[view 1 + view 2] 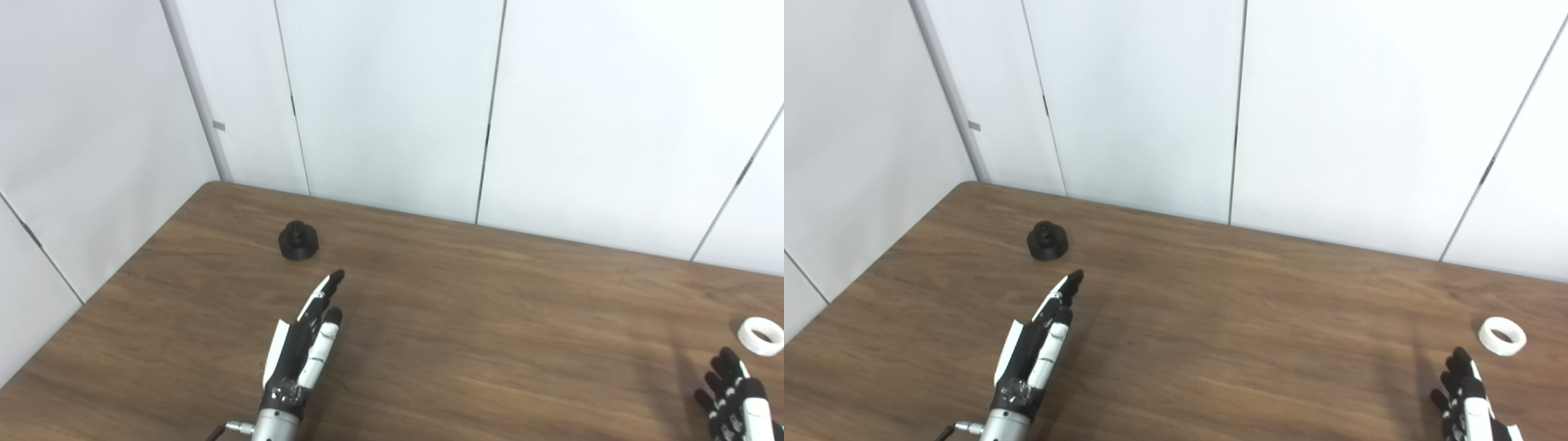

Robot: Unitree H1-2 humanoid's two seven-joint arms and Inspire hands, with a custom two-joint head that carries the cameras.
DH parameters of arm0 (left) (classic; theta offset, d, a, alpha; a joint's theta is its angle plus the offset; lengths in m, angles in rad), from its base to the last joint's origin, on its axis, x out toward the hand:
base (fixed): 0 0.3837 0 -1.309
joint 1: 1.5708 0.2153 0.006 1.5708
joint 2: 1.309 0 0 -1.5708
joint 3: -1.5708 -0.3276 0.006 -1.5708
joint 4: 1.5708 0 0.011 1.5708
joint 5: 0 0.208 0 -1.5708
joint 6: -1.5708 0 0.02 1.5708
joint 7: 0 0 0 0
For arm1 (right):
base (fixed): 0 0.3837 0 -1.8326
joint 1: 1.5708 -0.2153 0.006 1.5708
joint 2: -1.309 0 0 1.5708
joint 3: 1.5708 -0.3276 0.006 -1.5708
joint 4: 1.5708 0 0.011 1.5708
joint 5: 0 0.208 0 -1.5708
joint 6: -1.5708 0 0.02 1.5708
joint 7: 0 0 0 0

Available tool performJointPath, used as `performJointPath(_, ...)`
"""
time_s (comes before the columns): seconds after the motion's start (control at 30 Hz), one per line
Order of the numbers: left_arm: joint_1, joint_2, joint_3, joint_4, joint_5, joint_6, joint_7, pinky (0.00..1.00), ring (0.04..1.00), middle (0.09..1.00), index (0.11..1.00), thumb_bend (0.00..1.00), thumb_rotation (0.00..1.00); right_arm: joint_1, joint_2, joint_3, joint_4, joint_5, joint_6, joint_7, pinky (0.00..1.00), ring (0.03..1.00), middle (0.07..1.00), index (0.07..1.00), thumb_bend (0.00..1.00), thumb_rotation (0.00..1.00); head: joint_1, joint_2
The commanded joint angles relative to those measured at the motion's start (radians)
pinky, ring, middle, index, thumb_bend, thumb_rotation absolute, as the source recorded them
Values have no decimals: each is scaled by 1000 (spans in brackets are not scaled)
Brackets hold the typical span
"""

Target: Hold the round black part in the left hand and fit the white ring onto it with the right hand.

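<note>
The round black part (298, 241) stands on the wooden table (465, 294) at the back left, a small hub on its top. My left hand (306, 343) hovers open a little nearer than it, fingers stretched toward the part but short of it, holding nothing. A white ring (761, 335) lies flat at the right edge of the table. Just in front of the ring, my right hand (1467, 395) comes up from the bottom right corner, open and empty, its fingers (726, 383) spread and pointing at the ring without touching it.
White wall panels (392, 104) close off the table at the back and the left. The table's left edge (104, 288) runs diagonally close to the black part.
</note>
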Motion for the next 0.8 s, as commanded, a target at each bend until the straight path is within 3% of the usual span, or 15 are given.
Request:
performJointPath(0.0,14,-11,-11,48,22,-10,18,973,970,964,946,559,778,-21,-6,3,-15,-1,-6,4,1000,1000,1000,1000,540,1000,-2,4)
performJointPath(0.13,14,-18,-3,3,83,54,45,938,943,945,932,624,609,-19,-6,10,-27,-11,4,-1,1000,1000,1000,1000,541,1000,-8,14)
performJointPath(0.17,11,-19,-1,-14,100,76,50,932,934,938,927,665,528,-19,-7,13,-27,-19,0,-3,1000,1000,1000,1000,523,1000,-11,15)
performJointPath(0.33,-35,16,26,-116,172,215,54,986,960,937,924,846,412,-18,-2,21,-30,-47,-8,-11,1000,1000,1000,1000,483,1000,-19,20)
performJointPath(0.5,-109,114,55,-175,269,354,31,907,932,936,926,896,402,-19,6,26,-33,-55,0,-17,1000,1000,1000,1000,479,1000,-41,22)
performJointPath(0.57,-139,155,66,-179,295,404,23,985,989,962,920,906,388,-19,10,28,-37,-57,5,-20,1000,1000,1000,1000,443,1000,-45,23)
performJointPath(0.77,-218,246,84,-103,316,441,28,1000,1000,989,907,912,363,-18,12,34,-28,-69,-2,-23,1000,1000,1000,1000,378,1000,-54,19)
